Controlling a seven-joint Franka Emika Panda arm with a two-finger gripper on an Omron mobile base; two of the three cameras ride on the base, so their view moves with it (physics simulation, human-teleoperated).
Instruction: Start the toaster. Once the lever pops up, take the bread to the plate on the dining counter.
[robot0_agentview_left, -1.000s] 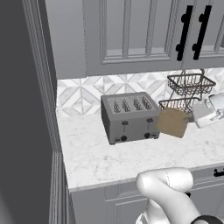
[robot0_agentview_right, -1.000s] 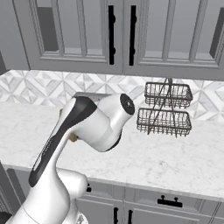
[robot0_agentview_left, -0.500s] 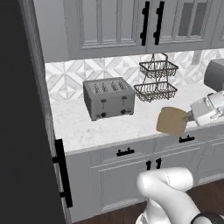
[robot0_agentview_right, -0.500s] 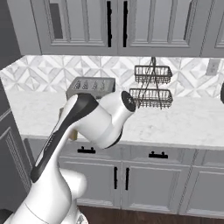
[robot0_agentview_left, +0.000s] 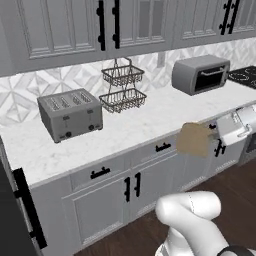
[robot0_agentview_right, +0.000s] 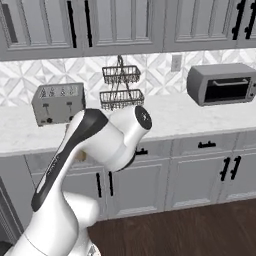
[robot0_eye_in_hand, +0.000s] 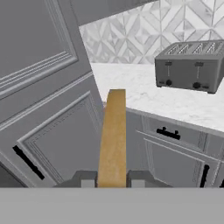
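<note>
**Bread in hand, clear of the worktop, on its way to the plate**

The gripper has its two fingers pressed narrow against the flat faces of the bread, holding it. In the hand view the slice stands edge-on between the tips as a thin tan strip. In the left base view it hangs in open air in front of the grey cabinet doors, off the edge of the white worktop and well apart from the toaster.

The step in hand looks like the carry. To do it well, keep the clamp firm and the wrist level while the base drives, since a thin slice pinched near one edge could pivot or slip if swung fast. Keep it away from the cabinet fronts and the toaster oven during any turn.

The slice is tan-brown, squarish with softened corners, its face even in colour; whether it is visibly toasted is hard to tell at this rendering. The toaster's slots appear empty, though the angle is shallow.
</note>
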